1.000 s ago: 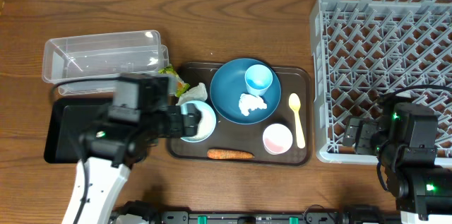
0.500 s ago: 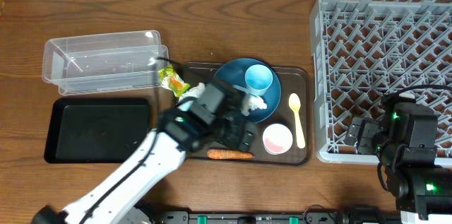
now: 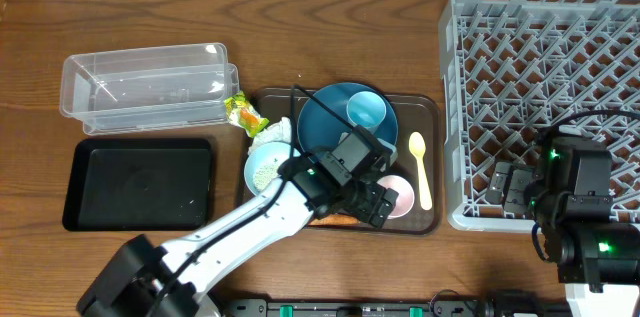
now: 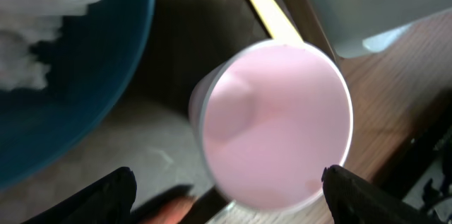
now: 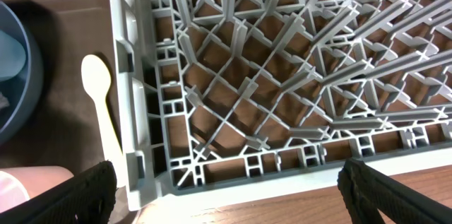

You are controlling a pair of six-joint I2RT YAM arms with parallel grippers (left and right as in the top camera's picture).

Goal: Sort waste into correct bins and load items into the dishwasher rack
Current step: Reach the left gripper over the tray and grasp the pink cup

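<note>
Hovering over the near right part of the brown tray [image 3: 432, 157], the left gripper [image 4: 227, 181] had its jaws spread wide on either side of the small pink bowl [image 4: 275, 121], apparently lined up for a grasp, with nothing yet held. The right gripper [image 5: 226, 178] hung open and empty above the near left corner of the dishwasher rack [image 3: 540, 77], probably parked out of the way.

Overhead looks straight down on the whole table [image 3: 330, 17]. The left wrist view hangs close above the pink bowl [image 4: 275, 125] under the left tool [image 4: 233, 196]; the right wrist view faces the dishwasher rack [image 5: 282, 75] ahead of the right tool [image 5: 233, 196]. Both share the spoon [image 5: 99, 104]
</note>
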